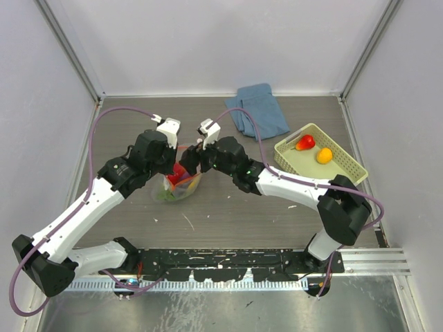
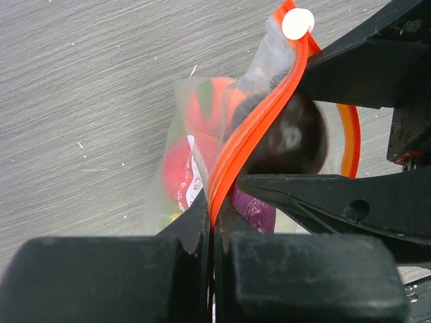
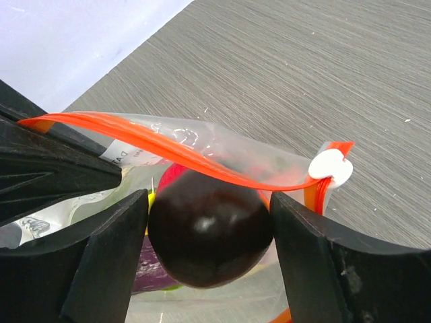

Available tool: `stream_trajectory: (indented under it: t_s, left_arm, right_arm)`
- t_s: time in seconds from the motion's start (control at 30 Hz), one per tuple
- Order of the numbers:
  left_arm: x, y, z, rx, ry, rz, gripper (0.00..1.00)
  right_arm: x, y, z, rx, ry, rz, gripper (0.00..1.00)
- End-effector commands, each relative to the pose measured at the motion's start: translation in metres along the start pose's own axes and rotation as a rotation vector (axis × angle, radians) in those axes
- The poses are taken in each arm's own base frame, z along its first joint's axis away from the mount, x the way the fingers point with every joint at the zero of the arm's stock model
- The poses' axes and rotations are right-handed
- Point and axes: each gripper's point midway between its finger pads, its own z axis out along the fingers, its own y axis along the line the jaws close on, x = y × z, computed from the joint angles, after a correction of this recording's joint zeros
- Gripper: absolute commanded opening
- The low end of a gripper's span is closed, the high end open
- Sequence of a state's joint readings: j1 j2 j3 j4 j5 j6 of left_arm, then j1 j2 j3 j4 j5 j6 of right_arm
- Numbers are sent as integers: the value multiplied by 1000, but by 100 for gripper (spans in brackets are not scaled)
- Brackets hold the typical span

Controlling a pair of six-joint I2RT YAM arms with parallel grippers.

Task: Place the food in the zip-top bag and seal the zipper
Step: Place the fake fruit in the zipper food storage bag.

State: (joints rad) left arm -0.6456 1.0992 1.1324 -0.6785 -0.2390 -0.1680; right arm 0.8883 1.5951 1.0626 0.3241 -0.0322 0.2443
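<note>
The clear zip-top bag point(image 1: 181, 187) stands at mid-table between both grippers, with red, green and purple food point(image 2: 182, 168) inside. My left gripper point(image 2: 214, 215) is shut on the orange-red zipper point(image 2: 250, 128) at the near end of the mouth. The white slider tab point(image 2: 297, 23) sits at the far end. The mouth gapes open. My right gripper point(image 3: 209, 202) holds a dark purple round fruit point(image 3: 210, 232) in the bag's mouth, just under the zipper strip point(image 3: 168, 149), its fingers touching both sides of the fruit. A red fruit point(image 1: 304, 142) and an orange fruit point(image 1: 324, 155) lie in the basket.
The pale yellow-green slatted basket point(image 1: 287, 158) sits at the right. A folded blue cloth point(image 1: 259, 109) lies at the back, near the rear wall. Both arms meet over the bag, their fingers close together.
</note>
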Motion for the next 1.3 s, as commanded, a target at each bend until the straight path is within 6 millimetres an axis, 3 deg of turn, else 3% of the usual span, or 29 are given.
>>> stream_trajectory:
  t_s: [0.0, 0.3, 0.53, 0.8, 1.13, 1.2, 1.27]
  left_arm:
    - [-23, -2, -6, 18, -86, -27, 0]
    - [-23, -2, -7, 17, -85, -28, 0]
    - [-22, 1, -7, 0, -84, -31, 0]
    - [-24, 3, -9, -12, -88, -34, 0]
    - [-24, 6, -10, -27, -92, -36, 0]
    - [-24, 6, -10, -26, -93, -37, 0]
    - [-24, 7, -11, -30, -93, -36, 0]
  right_arm:
    - [-43, 21, 3, -68, -120, 15, 77]
    - [-44, 28, 4, -83, -121, 30, 81]
    - [-69, 31, -30, -74, -161, -9, 84]
    - [-66, 7, -40, 80, -96, -14, 81]
    - [-40, -29, -35, 271, 8, -12, 66]
    - [-35, -31, -32, 280, 26, -13, 56]
    - [-32, -33, -30, 291, 38, -14, 39]
